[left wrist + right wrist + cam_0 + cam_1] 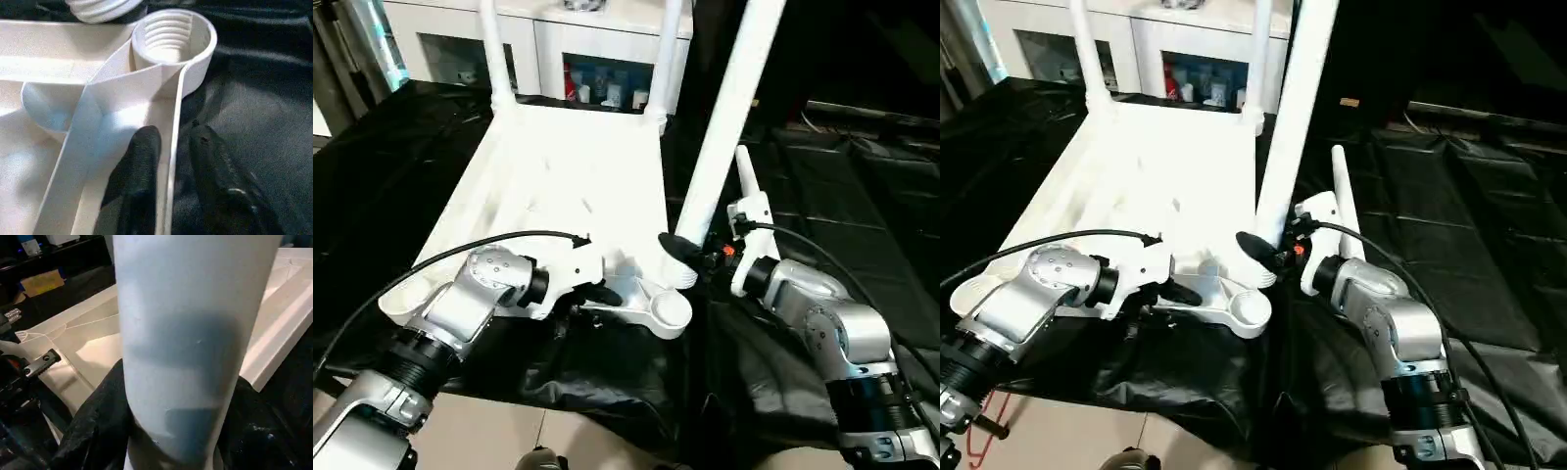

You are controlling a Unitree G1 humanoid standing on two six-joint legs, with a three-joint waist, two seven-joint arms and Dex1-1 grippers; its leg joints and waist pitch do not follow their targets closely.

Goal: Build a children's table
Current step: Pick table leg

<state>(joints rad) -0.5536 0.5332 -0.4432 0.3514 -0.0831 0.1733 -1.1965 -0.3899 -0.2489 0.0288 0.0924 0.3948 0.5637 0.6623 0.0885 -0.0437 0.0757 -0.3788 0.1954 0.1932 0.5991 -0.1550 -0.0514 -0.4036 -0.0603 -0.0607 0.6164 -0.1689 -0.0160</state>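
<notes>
Lying upside down on the black-draped counter (822, 196), the children's table (568, 186) has two legs (494, 54) standing; the left tool (171, 161) is closing on its near rim, the right tool (690, 257) (fingers closed) grips a third leg (724, 117) — by the near socket (668, 310).

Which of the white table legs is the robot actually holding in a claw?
The slanted leg nearest the robot, gripped near its lower end by the right claw. The two far legs stand already fitted in the tabletop's far corners, untouched.
</notes>
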